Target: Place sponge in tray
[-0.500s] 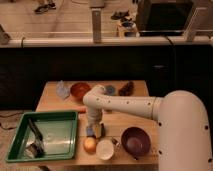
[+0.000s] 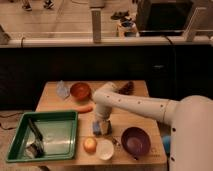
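The sponge [image 2: 101, 128], a small blue block with a yellowish face, is at my gripper over the wooden table [image 2: 135, 120] right of the tray. My gripper [image 2: 100, 119] moves level over the table at the end of the white arm [image 2: 135, 104]. The green tray [image 2: 60, 134] stands at the table's front left with a dark long-handled utensil [image 2: 35, 135] in it. The sponge is outside the tray, about a hand's width from its right rim.
An orange fruit [image 2: 89, 145] and a white cup [image 2: 105, 149] sit in front of the sponge. A purple bowl [image 2: 135, 140] is to the right. An orange bowl [image 2: 80, 91], a carrot [image 2: 84, 108] and a clear bag [image 2: 62, 89] lie behind. A rail runs behind the table.
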Motion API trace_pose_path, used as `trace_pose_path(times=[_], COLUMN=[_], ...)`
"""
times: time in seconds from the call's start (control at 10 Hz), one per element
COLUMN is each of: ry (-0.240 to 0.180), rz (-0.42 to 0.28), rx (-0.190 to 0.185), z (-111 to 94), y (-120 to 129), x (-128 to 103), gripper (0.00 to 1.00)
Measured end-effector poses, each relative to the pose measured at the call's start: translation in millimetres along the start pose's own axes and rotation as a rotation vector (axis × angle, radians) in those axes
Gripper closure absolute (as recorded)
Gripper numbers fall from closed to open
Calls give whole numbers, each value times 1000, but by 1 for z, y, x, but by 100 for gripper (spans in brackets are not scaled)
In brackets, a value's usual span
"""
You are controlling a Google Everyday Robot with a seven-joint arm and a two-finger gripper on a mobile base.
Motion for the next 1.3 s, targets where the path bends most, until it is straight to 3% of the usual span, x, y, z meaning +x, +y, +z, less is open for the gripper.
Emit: trace_pose_path(times=[0.3, 0.6, 1.0, 1.3], ry=[-8, -13, -38, -62], rz=[-4, -52, -198, -327], rx=[36, 33, 12, -27], z=[-30, -43, -53, -37], y=[-12, -34, -70, -94], x=[-2, -28, -103, -171], gripper=[100, 100, 100, 100])
